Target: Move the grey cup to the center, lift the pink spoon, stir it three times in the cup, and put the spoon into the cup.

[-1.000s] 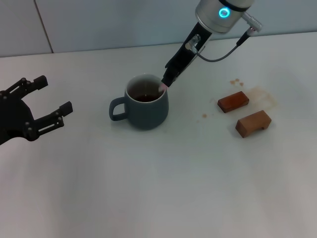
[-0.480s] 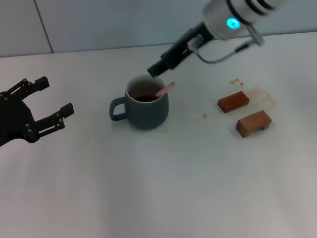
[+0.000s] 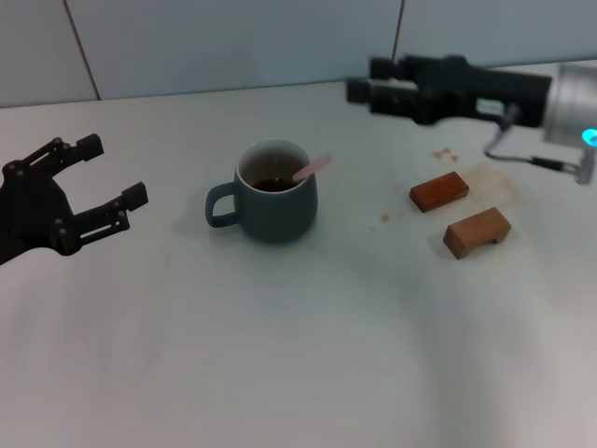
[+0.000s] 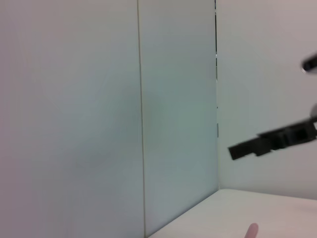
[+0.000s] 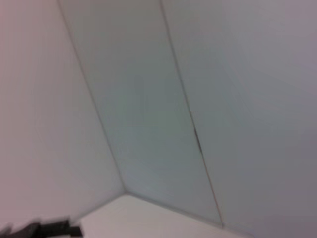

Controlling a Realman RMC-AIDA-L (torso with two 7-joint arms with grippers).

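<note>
Since the earlier frame, the right hand (image 3: 359, 90) has let go of the pink spoon (image 3: 312, 168) and has pulled away up and to the right; it now hangs behind and above the wooden blocks, empty, with its fingers a little apart. The grey cup stands upright near the middle of the tabletop (image 3: 298, 345), its handle toward the left. The pink spoon rests inside the cup, its pale handle leaning over the right rim. The left hand (image 3: 98, 179) hovers well to the left, fingers spread apart, holding nothing. Two wooden blocks (image 3: 462, 213) lie to the right.
</note>
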